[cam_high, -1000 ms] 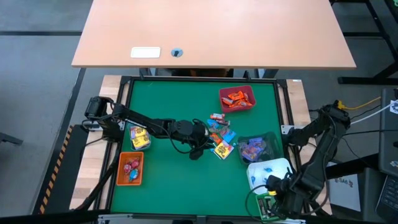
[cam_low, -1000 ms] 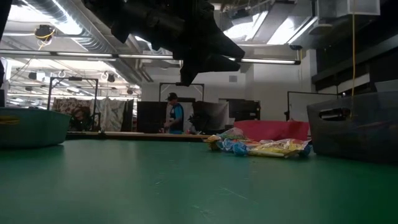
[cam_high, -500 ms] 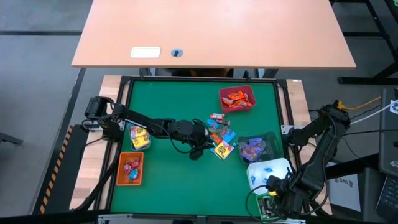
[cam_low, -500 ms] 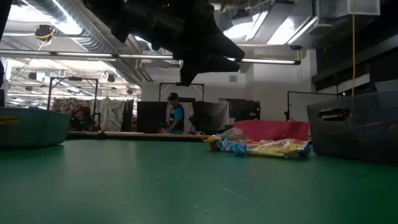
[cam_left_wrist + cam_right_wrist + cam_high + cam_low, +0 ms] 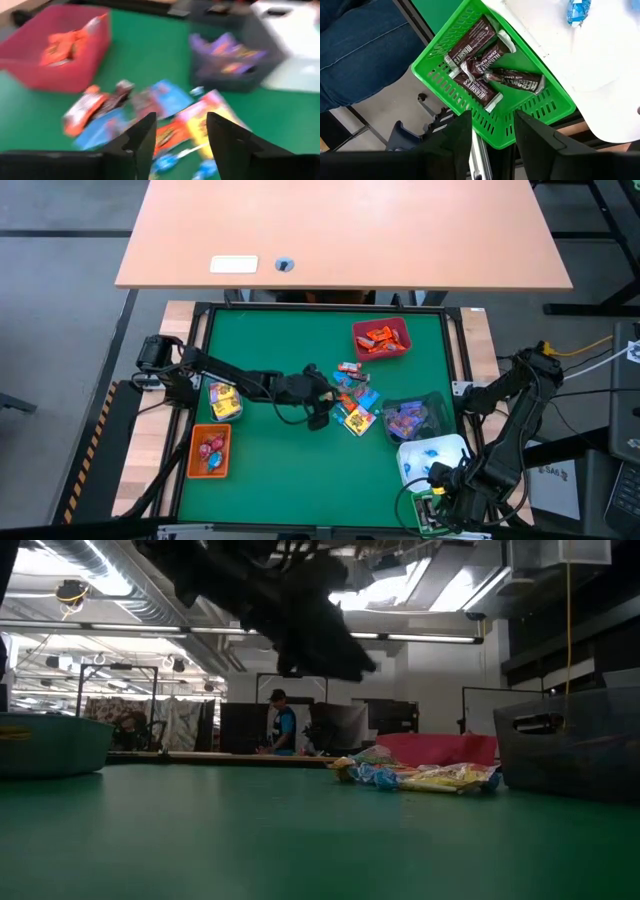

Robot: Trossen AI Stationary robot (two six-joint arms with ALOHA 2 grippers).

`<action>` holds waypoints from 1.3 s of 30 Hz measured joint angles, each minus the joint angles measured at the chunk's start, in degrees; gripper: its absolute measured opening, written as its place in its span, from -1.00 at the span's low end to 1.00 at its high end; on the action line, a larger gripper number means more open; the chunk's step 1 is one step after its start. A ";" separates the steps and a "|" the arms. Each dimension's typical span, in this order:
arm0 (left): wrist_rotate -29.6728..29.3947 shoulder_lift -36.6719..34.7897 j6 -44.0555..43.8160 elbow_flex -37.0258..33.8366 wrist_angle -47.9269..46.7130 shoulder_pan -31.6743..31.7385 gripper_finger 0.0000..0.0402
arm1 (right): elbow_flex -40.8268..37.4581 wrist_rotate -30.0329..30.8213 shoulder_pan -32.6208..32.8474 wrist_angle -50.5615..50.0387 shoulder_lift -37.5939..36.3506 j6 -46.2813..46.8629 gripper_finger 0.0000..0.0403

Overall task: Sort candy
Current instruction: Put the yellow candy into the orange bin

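Note:
A loose pile of candy [image 5: 352, 396] in blue, yellow, orange-red and brown wrappers lies on the green mat right of centre. My left gripper [image 5: 319, 412] hovers just left of the pile, tilted toward it. In the left wrist view it [image 5: 180, 122] is open with nothing between the fingers and the pile [image 5: 150, 112] just beyond them. My right gripper [image 5: 437, 502] hangs at the near right corner. It [image 5: 492, 117] is open and points down over a green basket [image 5: 470, 107] holding four dark brown bars [image 5: 480, 62].
Around the mat stand a red bin of orange-red candy [image 5: 381, 340], a dark bin of purple candy [image 5: 414, 418], a white bin with blue candy [image 5: 432, 457], an orange bin [image 5: 210, 451] and a clear bin of yellow candy [image 5: 224, 401]. A person's leg [image 5: 355, 45] is beside the basket.
My left gripper has rolled and swung at the wrist while staying above the mat beside the pile. The pile has not moved.

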 joint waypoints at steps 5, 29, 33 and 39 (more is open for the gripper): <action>-1.51 0.02 -0.17 -0.04 -4.66 1.16 -0.08 | 0.35 0.00 0.00 -0.10 0.00 -0.03 -0.29; -3.37 10.18 -1.73 -0.04 -1.01 4.50 -0.07 | 2.84 7.02 -8.64 0.00 -0.04 -20.76 -0.29; -3.67 11.90 -1.71 -0.04 -0.98 5.21 -0.07 | 2.84 7.04 -12.45 0.04 -0.04 -28.32 -0.29; -3.85 13.07 -1.71 -0.04 -0.97 5.93 -0.07 | 2.84 7.02 -17.89 0.24 -0.04 -37.30 -0.29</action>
